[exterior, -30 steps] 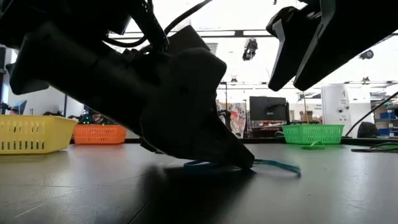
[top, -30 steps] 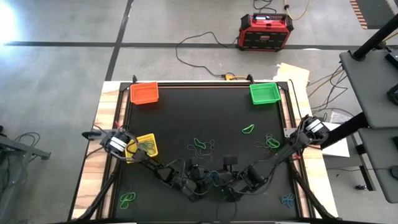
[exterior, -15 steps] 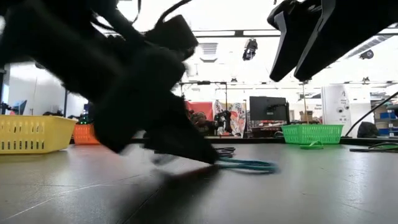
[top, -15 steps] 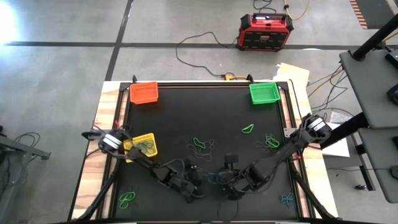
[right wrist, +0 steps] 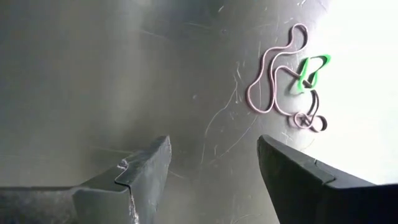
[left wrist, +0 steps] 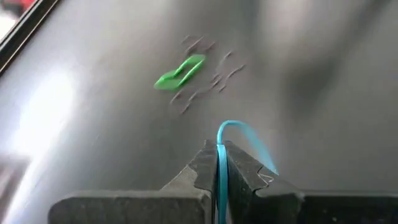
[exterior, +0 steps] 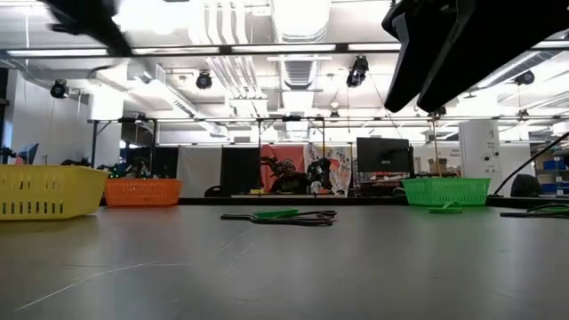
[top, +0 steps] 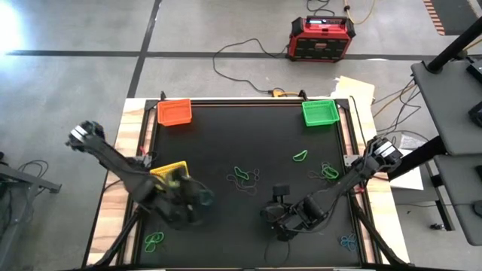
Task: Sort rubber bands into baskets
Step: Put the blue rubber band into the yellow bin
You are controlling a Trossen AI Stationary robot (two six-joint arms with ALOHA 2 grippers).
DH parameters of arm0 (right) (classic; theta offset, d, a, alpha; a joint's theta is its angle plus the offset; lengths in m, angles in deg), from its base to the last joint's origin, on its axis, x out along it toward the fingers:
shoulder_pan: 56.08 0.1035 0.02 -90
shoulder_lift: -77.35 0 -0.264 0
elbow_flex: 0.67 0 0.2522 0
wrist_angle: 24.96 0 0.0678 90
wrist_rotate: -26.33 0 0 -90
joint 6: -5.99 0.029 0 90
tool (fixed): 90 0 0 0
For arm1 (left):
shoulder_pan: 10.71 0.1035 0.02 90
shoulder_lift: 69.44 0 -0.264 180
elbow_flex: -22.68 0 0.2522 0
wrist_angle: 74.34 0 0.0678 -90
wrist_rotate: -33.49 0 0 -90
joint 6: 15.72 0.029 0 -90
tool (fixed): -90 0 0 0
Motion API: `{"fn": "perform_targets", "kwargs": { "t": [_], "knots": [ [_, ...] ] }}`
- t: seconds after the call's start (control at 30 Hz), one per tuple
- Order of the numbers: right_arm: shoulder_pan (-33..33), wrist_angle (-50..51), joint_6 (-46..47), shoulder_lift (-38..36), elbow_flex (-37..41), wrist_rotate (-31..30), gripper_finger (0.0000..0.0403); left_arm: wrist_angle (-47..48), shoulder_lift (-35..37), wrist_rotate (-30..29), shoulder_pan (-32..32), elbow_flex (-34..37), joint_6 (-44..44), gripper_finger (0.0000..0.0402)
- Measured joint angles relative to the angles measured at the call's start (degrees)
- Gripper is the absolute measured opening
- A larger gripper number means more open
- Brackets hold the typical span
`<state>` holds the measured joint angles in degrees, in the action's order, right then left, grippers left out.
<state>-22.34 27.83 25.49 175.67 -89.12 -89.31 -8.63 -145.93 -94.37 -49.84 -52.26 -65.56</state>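
Observation:
My left gripper (top: 200, 198) hangs above the table just right of the yellow basket (top: 172, 175), shut on a blue rubber band (left wrist: 239, 132). My right gripper (top: 273, 217) stands open over the near middle of the table with nothing between its fingers (right wrist: 214, 149). Ahead of it a brownish band tangled with a green one (right wrist: 292, 81) lies flat. More green bands (top: 242, 175) (top: 300, 156) (top: 327, 172) (top: 155, 241) and a blue one (top: 348, 242) lie on the black mat. The orange basket (top: 174, 112) and the green basket (top: 319, 113) stand at the far corners. My left gripper pinches the blue band between its two fingers, flattened into one strip (left wrist: 220, 165). A short loop (left wrist: 233, 126) sticks out past the fingertips. The fingers slant down toward the table, and the band is lifted clear of it.
A red-and-black box (top: 321, 38) with cables sits on the floor beyond the far edge. Papers (top: 354, 89) lie off the far right corner. In the low view the orange (exterior: 142, 191) and green (exterior: 446, 190) baskets stand behind a band cluster (exterior: 284, 216), the yellow one to its left.
My left gripper has risen from the near middle of the table and swung toward the left edge, next to the yellow basket. The blue band, which lay on the mat under its fingertips, has gone up with it, clear of the table.

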Motion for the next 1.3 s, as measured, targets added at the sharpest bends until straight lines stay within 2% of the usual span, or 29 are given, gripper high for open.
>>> {"fn": "perform_targets", "kwargs": {
  "t": [0.07,0.23,0.37,0.53,0.7,1.03,1.2,1.3],
  "knots": [
    [0.00,-0.13,-0.08,0.00,0.04,0.01,0.0233,7.69,4.04,0.57,-1.02,0.02,-6.07,0.0000],
    [0.00,-0.26,-0.21,0.00,0.10,-0.01,0.0233,22.10,8.73,7.57,-1.57,1.03,-15.52,0.0000],
    [0.00,-0.34,-0.08,0.00,0.12,0.01,0.0233,23.55,10.45,10.54,-1.53,4.70,-18.47,0.0000],
    [-0.40,-0.82,-0.21,0.00,0.12,0.08,0.0233,23.45,12.22,12.47,-0.52,13.03,-23.86,0.0000],
    [-1.40,-0.97,-1.87,0.00,0.12,0.11,0.0233,16.57,15.45,15.93,0.64,22.66,-27.18,0.0000],
    [-3.12,-2.52,-5.20,0.00,0.12,0.29,0.0233,6.30,15.62,15.00,2.23,28.28,-24.39,0.0000],
    [-3.45,-4.12,-6.97,0.00,0.12,0.32,0.0233,-2.14,15.62,14.60,2.30,33.13,-23.80,0.0000],
    [-3.74,-4.29,-7.63,0.00,0.12,0.32,0.0233,-3.62,15.48,14.39,2.30,36.18,-25.16,0.0000]
  ]
}}
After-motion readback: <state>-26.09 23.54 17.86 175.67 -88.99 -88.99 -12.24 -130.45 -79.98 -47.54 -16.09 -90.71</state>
